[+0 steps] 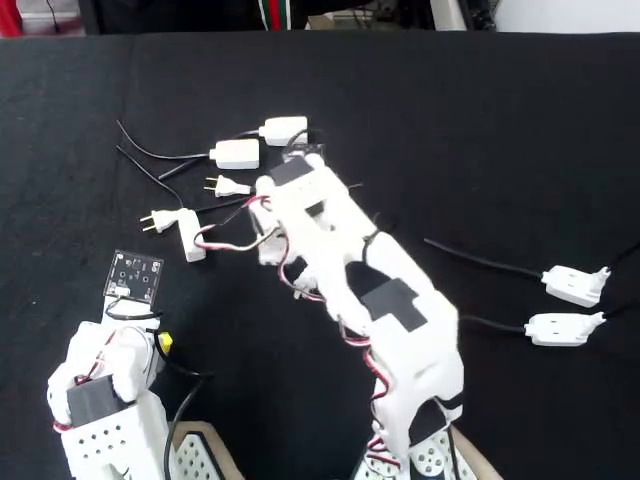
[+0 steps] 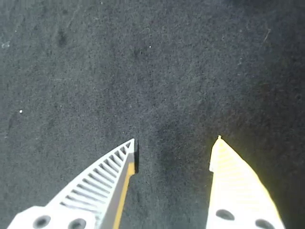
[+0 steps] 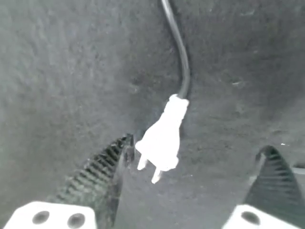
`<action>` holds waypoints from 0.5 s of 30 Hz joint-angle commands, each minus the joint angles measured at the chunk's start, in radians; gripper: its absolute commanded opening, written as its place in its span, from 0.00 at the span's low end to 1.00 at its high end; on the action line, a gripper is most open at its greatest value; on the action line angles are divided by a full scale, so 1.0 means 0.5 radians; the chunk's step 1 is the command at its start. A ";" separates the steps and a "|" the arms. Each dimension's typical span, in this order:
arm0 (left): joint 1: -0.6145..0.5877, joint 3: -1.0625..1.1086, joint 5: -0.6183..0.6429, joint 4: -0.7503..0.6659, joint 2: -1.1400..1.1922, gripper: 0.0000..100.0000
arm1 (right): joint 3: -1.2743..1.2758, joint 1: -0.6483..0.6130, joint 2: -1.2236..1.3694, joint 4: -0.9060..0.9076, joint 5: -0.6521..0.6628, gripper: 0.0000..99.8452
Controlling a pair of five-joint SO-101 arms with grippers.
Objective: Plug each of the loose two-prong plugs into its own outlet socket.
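Observation:
A white two-prong plug (image 3: 161, 140) on a black cord (image 3: 177, 43) lies on the black cloth, prongs toward the camera. My right gripper (image 3: 193, 152) is open around it, one finger (image 3: 102, 167) close beside the plug without clamping it. In the high view the right arm (image 1: 340, 240) stretches to the back left, near two white outlet sockets (image 1: 237, 153) (image 1: 283, 129) and a loose plug (image 1: 228, 185). Another plug (image 1: 155, 221) lies further left. My left gripper (image 2: 174, 143) is open above bare cloth at the front left (image 1: 150, 338).
Two more white sockets (image 1: 572, 285) (image 1: 560, 328) with black cords lie at the right edge. A white block (image 1: 190, 235) sits by the left plug. A small dark circuit board (image 1: 133, 275) is mounted on the left arm's wrist. Black cords trail at the back left.

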 commanded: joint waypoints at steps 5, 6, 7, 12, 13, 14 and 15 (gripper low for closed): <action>-0.008 -0.020 -0.018 0.006 -0.003 0.25 | -0.008 -0.117 0.041 -0.064 0.000 0.18; -0.008 -0.020 -0.018 0.006 -0.003 0.25 | -0.008 -0.114 0.041 -0.064 0.015 0.18; -0.005 -0.020 -0.018 0.006 -0.003 0.25 | -0.008 -0.110 0.041 -0.064 0.028 0.17; -0.005 -0.020 -0.018 0.006 -0.003 0.25 | -0.008 -0.107 0.044 -0.055 0.135 0.16; -0.005 -0.020 -0.018 0.006 -0.003 0.25 | -0.008 -0.104 0.041 -0.055 0.150 0.14; -0.005 -0.020 -0.018 0.006 -0.003 0.25 | -0.008 -0.104 0.041 -0.055 0.172 0.11; -0.005 -0.020 -0.018 0.006 -0.003 0.25 | -0.008 -0.104 0.041 -0.055 0.193 0.07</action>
